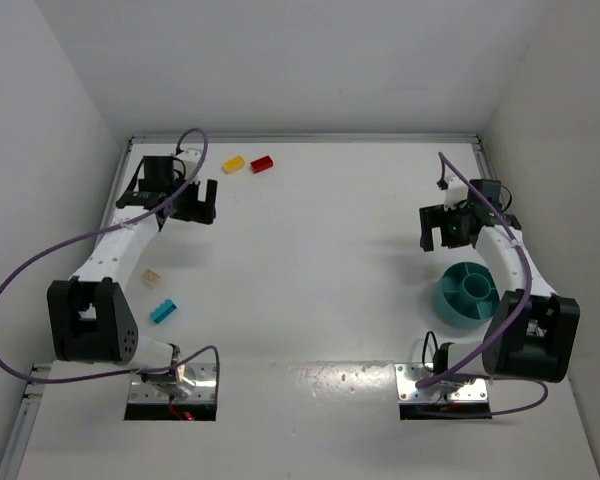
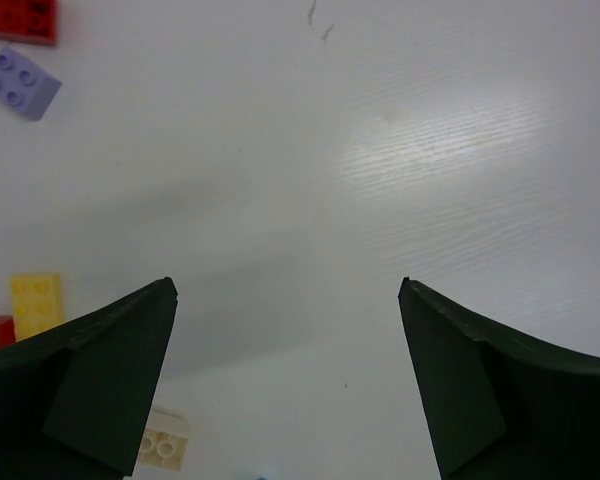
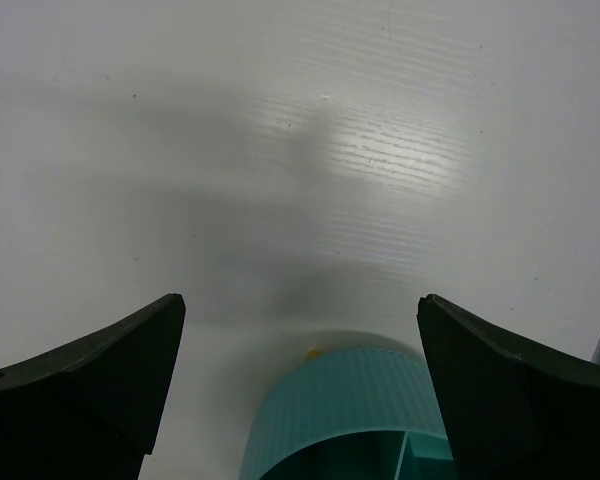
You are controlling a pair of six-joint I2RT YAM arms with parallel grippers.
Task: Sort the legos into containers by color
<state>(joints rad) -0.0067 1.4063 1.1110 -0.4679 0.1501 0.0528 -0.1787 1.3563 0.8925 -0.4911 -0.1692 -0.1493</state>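
Top external: teal dish (image 1: 458, 316), scattered legos (image 1: 262, 163)

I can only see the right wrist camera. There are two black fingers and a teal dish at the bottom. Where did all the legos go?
Observer: They're on the other side. The top camera shows a yellow brick and a red brick side by side at the far left.
Operator: Are there any other colors?
Observer: Yes. A beige brick and a cyan brick lie beside the left arm, closer to its base.
Operator: Is the other hand holding one?
Observer: No. The left gripper is open, with nothing between its fingers.
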